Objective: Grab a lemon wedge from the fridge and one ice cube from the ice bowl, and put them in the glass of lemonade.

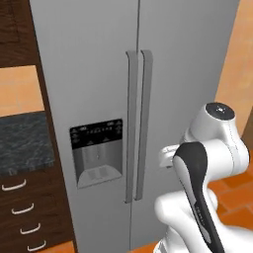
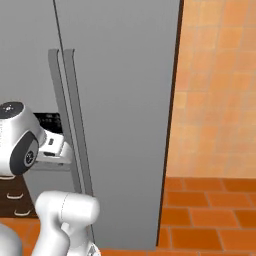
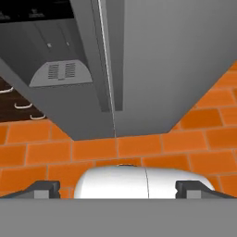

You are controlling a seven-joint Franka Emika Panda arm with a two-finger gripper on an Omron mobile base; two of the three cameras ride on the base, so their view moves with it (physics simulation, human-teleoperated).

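Note:
The tall light-grey fridge (image 1: 94, 74) (image 2: 120, 100) (image 3: 152, 60) stands right in front of me with both doors shut. Its two long vertical handles (image 1: 138, 123) (image 2: 70, 115) meet at the middle seam, and the black dispenser panel (image 1: 96, 153) (image 3: 58, 74) sits in the left door. My gripper (image 3: 119, 189) is open, its fingertips (image 3: 44, 189) spread wide with nothing between them. It points down along the fridge front toward the floor, a little short of the handles. The lemon wedge, the ice bowl and the glass of lemonade are out of view.
Dark wooden drawers (image 1: 20, 207) and a dark stone counter (image 1: 22, 141) adjoin the fridge on the left. An orange tiled wall (image 2: 215, 85) rises to its right. Orange floor tiles (image 2: 210, 210) (image 3: 46, 152) lie below.

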